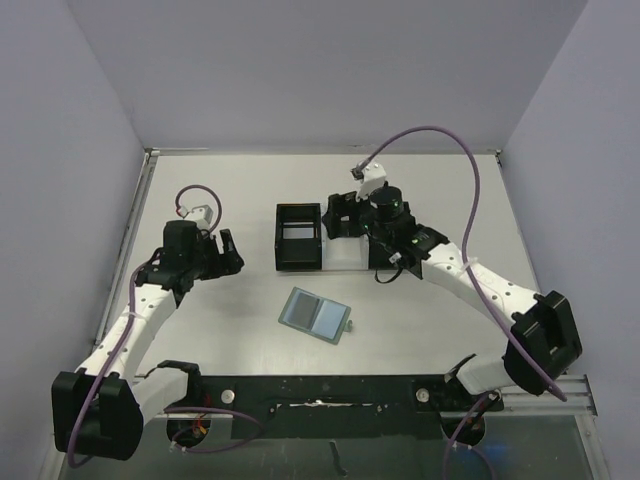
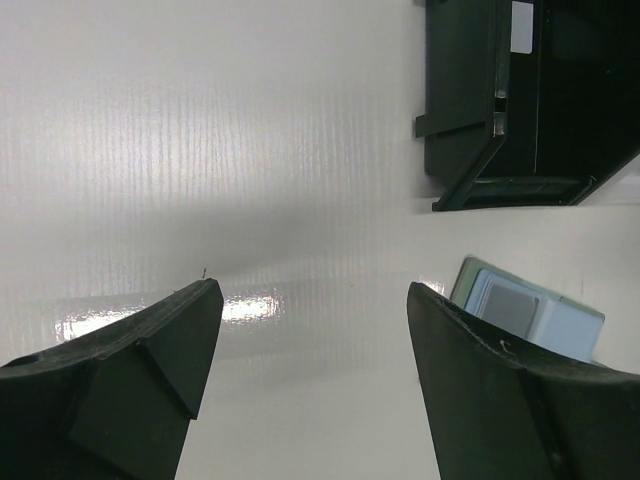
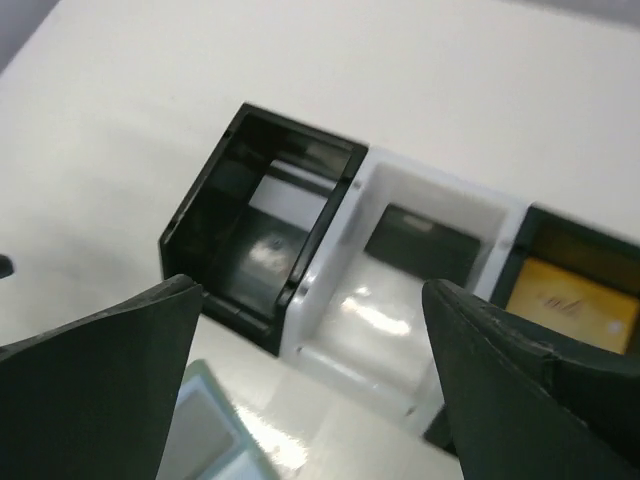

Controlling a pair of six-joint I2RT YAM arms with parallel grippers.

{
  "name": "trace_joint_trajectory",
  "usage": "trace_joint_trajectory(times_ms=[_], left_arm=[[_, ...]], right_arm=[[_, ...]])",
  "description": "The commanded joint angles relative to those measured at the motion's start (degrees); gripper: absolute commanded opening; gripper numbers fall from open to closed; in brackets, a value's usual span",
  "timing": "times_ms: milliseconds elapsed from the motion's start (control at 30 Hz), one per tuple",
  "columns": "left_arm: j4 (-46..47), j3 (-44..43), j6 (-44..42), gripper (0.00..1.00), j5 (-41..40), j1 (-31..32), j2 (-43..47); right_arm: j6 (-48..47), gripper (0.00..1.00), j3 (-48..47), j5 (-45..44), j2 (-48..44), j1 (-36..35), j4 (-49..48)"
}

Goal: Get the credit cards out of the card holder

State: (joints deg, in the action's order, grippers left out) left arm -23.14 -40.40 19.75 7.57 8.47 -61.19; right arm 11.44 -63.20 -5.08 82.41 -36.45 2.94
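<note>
Top external view: the card holder [image 1: 315, 315] lies opened flat on the white table [image 1: 230, 180], between the two arms and just on the near side of a row of three boxes. It touches none of them.

Right wrist view: the cards sit in the boxes, one in each. A pale card [image 3: 288, 205] is in the left black box [image 3: 190, 230], a black card [image 3: 420, 240] is in the white box [image 3: 325, 300] in the middle, and a gold-orange card [image 3: 572, 298] is in the black box at the right end [image 3: 520, 245]. The three boxes stand wall to wall.

The right gripper [image 3: 312, 290] hangs above the row, over the white box, with its fingers spread wide and nothing between them.

The left gripper [image 2: 315, 290] is over bare table, well to the left of the boxes. Its fingers are also spread wide and hold nothing. One corner of the card holder shows just past its right finger [image 2: 500, 390].
</note>
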Motion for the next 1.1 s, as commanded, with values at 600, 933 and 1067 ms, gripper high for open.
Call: trace_joint_trajectory(times_ms=[600, 933, 1067], left_arm=[[3.01, -0.82, -0.66, 0.75, -0.83, -0.91, 2.3], [2.92, -0.87, -0.68, 0.75, -0.94, -0.93, 2.2], [2.88, -0.9, -0.68, 0.75, -0.91, -0.91, 1.77]], right_arm=[[49.14, 0.75, 4.61, -16.46, 8.99, -19.18, 12.54], [50.41, 0.62, 3.26, -15.51, 11.05, -22.3, 14.81], [50.56, 0.58, 3.19, -14.17, 11.96, -22.75, 14.44]])
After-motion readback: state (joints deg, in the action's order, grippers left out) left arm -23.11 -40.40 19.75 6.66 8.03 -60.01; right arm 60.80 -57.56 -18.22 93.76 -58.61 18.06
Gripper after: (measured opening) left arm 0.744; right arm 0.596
